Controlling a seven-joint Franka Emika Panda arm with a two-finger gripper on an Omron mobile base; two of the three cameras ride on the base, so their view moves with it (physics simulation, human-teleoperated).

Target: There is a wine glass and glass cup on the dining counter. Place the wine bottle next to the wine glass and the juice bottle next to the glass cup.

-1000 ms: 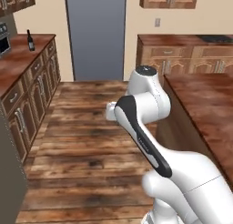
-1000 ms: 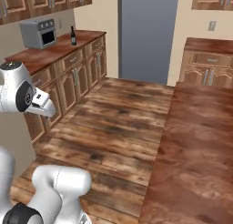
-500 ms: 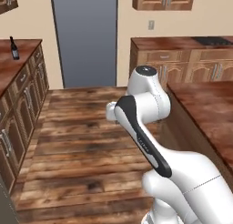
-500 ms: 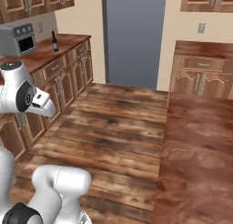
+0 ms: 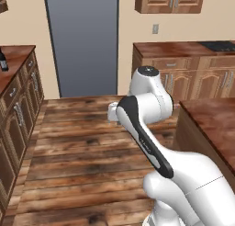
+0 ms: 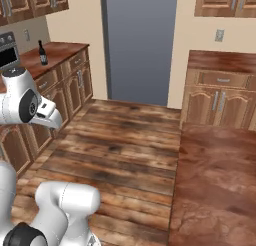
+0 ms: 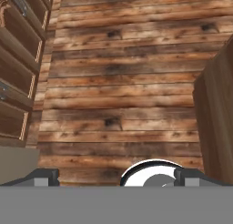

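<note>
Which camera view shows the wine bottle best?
The right base view: the wine bottle stands whole on the narrow counter beside the cabinets. The left base view cuts it at the picture's left edge.

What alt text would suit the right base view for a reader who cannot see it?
A slim dark wine bottle stands on the left cabinet counter near a microwave. The white arm rises lower left over plank floor, reddish-brown dining counter lower right, grey door behind.

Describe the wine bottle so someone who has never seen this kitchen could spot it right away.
Look at the wood counter along the left wall, beside the tall grey door. The wine bottle stands upright on it near the microwave: slim, nearly black, with a pale label, the one bottle there.
</note>
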